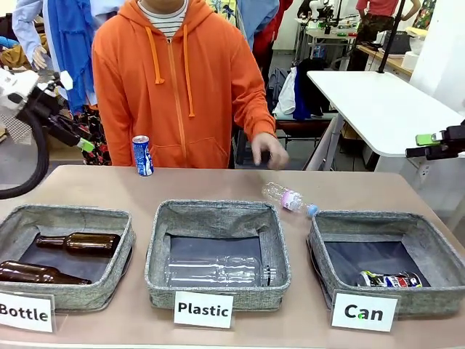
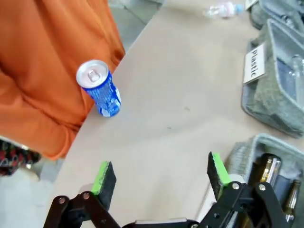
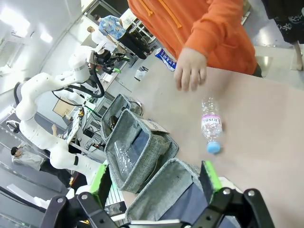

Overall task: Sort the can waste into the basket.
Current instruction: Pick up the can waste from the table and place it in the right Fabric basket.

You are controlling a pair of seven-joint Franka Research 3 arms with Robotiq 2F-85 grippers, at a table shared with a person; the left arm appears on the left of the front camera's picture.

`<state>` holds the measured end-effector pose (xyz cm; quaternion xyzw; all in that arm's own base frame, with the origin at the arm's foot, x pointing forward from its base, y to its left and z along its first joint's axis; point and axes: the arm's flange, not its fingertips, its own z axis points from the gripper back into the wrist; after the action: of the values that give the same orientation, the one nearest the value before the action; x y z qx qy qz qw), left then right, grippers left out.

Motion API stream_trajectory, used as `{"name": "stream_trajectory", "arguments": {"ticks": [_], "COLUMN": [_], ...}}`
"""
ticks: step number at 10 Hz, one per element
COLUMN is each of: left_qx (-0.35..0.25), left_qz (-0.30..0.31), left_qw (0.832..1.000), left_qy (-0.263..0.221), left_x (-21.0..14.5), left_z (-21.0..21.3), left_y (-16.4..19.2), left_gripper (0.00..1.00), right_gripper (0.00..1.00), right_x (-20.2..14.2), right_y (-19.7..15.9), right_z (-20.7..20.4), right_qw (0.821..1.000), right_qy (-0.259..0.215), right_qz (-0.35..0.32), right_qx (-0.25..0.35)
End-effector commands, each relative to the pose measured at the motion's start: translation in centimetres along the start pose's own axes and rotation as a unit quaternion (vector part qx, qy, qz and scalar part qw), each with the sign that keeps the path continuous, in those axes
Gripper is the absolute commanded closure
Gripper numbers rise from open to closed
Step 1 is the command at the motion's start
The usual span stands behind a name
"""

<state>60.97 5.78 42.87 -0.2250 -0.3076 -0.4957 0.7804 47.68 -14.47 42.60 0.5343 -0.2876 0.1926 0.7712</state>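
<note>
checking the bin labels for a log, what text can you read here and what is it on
"Bottle": left card, front of left basket.
"Plastic": middle card, front of middle basket.
"Can": right card, front of right basket.
Print on the blue can, crushed can and clear bottle: too small or blurred to read.

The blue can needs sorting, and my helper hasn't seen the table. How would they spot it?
On the table, find the far edge by the orange hoodie. The blue can stands upright there; the clear bottle to its right lies flat.
</note>
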Motion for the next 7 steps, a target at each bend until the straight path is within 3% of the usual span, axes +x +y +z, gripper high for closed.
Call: {"name": "stream_trajectory", "arguments": {"ticks": [1, 7], "left_qx": [-0.013, -0.048], "left_qz": [-0.038, -0.028], "left_qw": [0.998, 0.994], "left_qy": [-0.052, -0.096], "left_x": [-1.8, -3.4], "left_z": [-1.8, -8.5], "left_y": [2.8, 7.8], "left_gripper": [0.00, 0.00], "right_gripper": [0.00, 0.00], "right_x": [-0.4, -0.4], "right_y": [0.3, 0.3], "right_z": [0.0, 0.0], "right_qw": [1.000, 1.000], "right_qy": [0.003, 0.003], "right_qz": [0.012, 0.012], "right_qx": [-0.009, -0.009]}}
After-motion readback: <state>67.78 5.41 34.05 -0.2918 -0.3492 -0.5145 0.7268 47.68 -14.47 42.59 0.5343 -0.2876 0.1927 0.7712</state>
